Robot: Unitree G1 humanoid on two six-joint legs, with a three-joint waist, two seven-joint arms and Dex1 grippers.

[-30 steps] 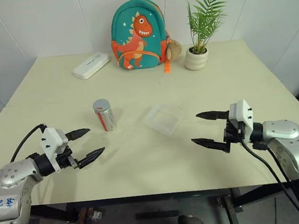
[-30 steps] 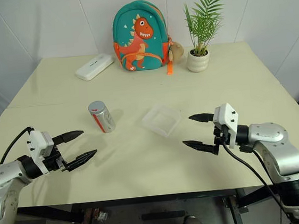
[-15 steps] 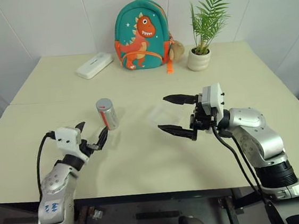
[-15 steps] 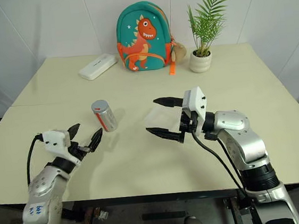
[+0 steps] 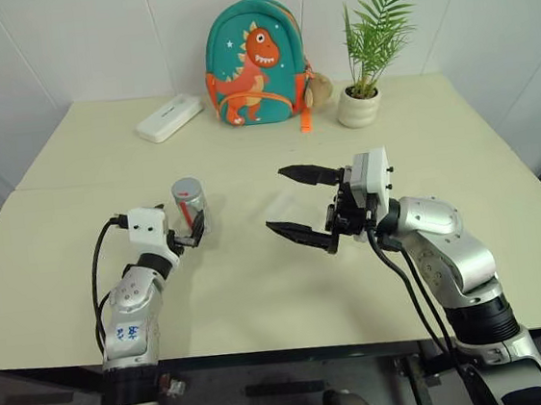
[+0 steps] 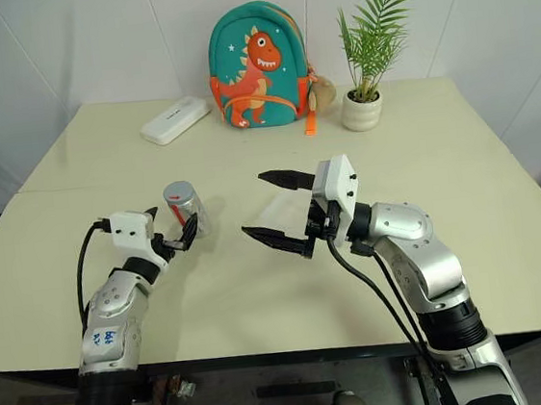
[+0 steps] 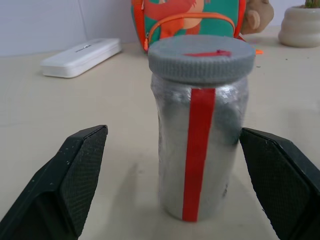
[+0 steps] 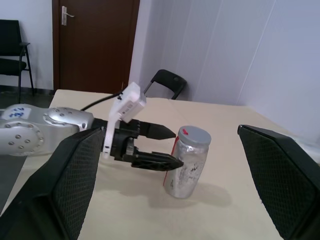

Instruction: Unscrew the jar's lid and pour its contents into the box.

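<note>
Upright on the table (image 5: 260, 291), lid (image 7: 201, 56) on, the jar (image 7: 199, 155) between the spread fingers of the left gripper (image 5: 185, 233), untouched; right gripper (image 5: 295, 203) wide open over the box (image 6: 285, 206), contents unseen.

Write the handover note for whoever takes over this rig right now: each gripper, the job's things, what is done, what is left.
Left gripper: open, fingers either side of the jar, not gripping.
Right gripper: open, empty, raised over the clear box, pointing toward the jar.
Jar upright on the table, lid on.
Done: approach only.
Left: grip the jar, unscrew the lid, pour into the box.
</note>
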